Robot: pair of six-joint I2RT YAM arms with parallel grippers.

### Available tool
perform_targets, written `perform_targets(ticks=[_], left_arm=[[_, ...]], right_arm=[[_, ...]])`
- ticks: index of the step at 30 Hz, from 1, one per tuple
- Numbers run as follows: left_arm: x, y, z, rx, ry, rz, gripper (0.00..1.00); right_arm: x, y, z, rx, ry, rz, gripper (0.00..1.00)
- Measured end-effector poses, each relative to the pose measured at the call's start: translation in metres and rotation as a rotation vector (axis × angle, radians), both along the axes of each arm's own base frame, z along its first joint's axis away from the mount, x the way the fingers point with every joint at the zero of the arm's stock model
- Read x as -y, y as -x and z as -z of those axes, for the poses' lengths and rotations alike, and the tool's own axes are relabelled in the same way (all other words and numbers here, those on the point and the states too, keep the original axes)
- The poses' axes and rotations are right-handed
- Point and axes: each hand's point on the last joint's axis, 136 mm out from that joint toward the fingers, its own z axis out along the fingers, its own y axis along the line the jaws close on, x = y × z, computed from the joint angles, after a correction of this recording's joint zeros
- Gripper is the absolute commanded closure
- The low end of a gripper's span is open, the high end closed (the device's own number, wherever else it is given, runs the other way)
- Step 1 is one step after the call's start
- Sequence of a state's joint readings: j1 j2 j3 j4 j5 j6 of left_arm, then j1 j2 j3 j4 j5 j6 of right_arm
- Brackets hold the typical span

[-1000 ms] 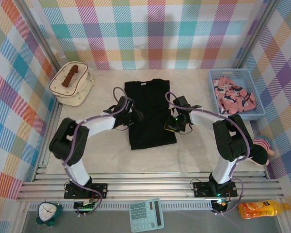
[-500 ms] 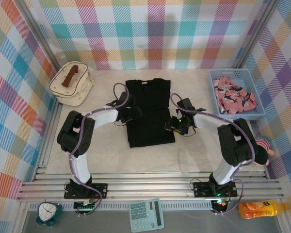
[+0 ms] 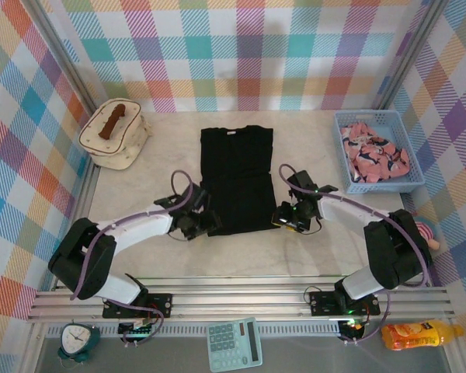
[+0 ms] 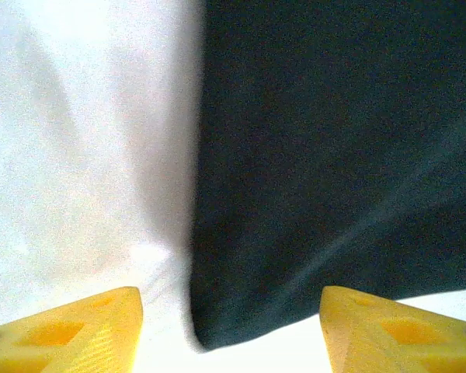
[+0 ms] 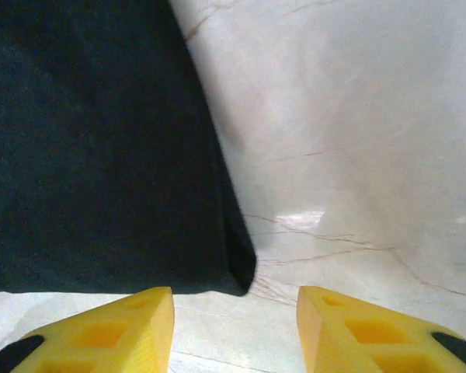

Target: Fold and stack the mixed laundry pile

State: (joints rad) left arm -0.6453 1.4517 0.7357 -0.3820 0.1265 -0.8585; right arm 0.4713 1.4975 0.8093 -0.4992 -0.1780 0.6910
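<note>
Seen from above, a pale marble table (image 3: 140, 186) stands inside checked walls. At far left, toward the back, rests a cream quilted bag (image 3: 114, 138) with a brown handle.

Next comes the left gripper (image 3: 203, 223), low over the table at the near left corner of the black shirt (image 3: 237, 179). Its wrist camera shows its yellow fingers (image 4: 78, 330) spread well apart with nothing gripped. The shirt's near corner lies on the table between them, just ahead of the tips, and the dark cloth runs away ahead and to the right.

The shirt lies flat in the middle of the table, folded into a long narrow rectangle, collar at the far end.

At its near right corner sits the right gripper (image 3: 286, 217). Its fingers (image 5: 101, 334) are parted too, holding nothing. The shirt's folded corner lies just ahead of the gap between them, with bare marble ahead of the finger farther from the shirt.

At far right, well apart from both grippers, a light-blue mesh basket (image 3: 340, 155) holds the crumpled pink garment (image 3: 373, 155) printed with navy and white shapes.
</note>
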Motion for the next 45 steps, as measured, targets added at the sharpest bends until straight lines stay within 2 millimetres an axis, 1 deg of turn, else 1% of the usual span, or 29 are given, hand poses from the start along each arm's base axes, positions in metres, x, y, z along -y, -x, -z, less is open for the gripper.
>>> perform_targets(ticks=[1,2,7,11,13,16,18,20,22,23,26,29,31,32,35,37,38,39,41,42,43,45], left_arm=[[-0.001,0.009,0.007,-0.026,-0.007,-0.010,0.40],[-0.001,0.011,0.009,-0.027,-0.009,-0.023,0.41],[0.012,-0.004,0.003,0.032,0.038,-0.083,0.46],[0.017,-0.015,0.005,0.069,0.051,-0.114,0.48],[0.017,-0.017,0.008,0.066,0.043,-0.123,0.50],[0.017,-0.019,0.008,0.071,0.034,-0.129,0.62],[0.014,-0.019,0.010,0.062,0.009,-0.128,0.71],[0.015,-0.021,0.010,0.065,-0.002,-0.120,0.79],[0.019,-0.028,0.009,0.084,-0.002,-0.112,0.93],[0.020,-0.030,0.008,0.092,-0.005,-0.105,1.00],[0.020,-0.033,0.005,0.108,-0.015,-0.083,1.00],[0.015,-0.026,0.009,0.093,-0.045,-0.052,1.00],[0.009,-0.017,0.011,0.079,-0.058,-0.034,1.00],[0.004,-0.009,0.012,0.070,-0.060,-0.026,1.00],[-0.005,0.023,0.012,0.025,-0.059,0.015,1.00],[-0.007,0.042,0.010,-0.003,-0.055,0.042,1.00],[-0.009,0.049,0.006,-0.013,-0.053,0.045,1.00],[-0.010,0.053,0.001,-0.013,-0.047,0.045,1.00],[-0.012,0.054,-0.013,0.008,-0.034,0.031,1.00],[-0.012,0.050,-0.022,0.030,-0.031,0.018,1.00],[-0.012,0.045,-0.032,0.053,-0.030,0.008,1.00],[-0.009,0.028,-0.059,0.125,-0.022,-0.018,1.00]], right_arm=[[-0.003,0.000,0.001,-0.002,-0.003,-0.003,0.54],[-0.006,0.000,0.004,-0.006,-0.005,-0.004,0.55],[-0.012,-0.003,0.019,-0.031,-0.002,0.019,0.60],[-0.013,-0.003,0.020,-0.043,-0.003,0.035,0.65],[-0.012,-0.003,0.020,-0.045,0.001,0.039,0.68],[-0.010,-0.002,0.021,-0.046,0.013,0.042,0.77],[-0.008,-0.002,0.022,-0.050,0.025,0.037,0.83],[-0.011,-0.005,0.022,-0.040,0.021,0.026,0.90],[-0.017,-0.013,0.020,-0.015,0.013,0.007,0.95],[-0.020,-0.017,0.019,-0.002,0.009,-0.004,1.00],[-0.024,-0.020,0.018,0.024,0.012,-0.041,1.00],[-0.027,-0.013,0.019,0.030,0.032,-0.092,1.00],[-0.027,0.002,0.019,0.025,0.043,-0.135,1.00],[-0.027,0.015,0.019,0.016,0.044,-0.155,1.00],[-0.024,0.053,0.019,-0.027,0.032,-0.205,1.00],[-0.024,0.075,0.016,-0.058,0.011,-0.225,1.00],[-0.024,0.083,0.012,-0.070,-0.004,-0.230,1.00],[-0.025,0.087,0.006,-0.070,-0.018,-0.225,1.00],[-0.027,0.085,-0.008,-0.038,-0.052,-0.208,1.00],[-0.029,0.083,-0.017,-0.018,-0.067,-0.203,1.00],[-0.031,0.078,-0.027,0.005,-0.079,-0.196,1.00],[-0.038,0.063,-0.049,0.064,-0.100,-0.177,1.00]])
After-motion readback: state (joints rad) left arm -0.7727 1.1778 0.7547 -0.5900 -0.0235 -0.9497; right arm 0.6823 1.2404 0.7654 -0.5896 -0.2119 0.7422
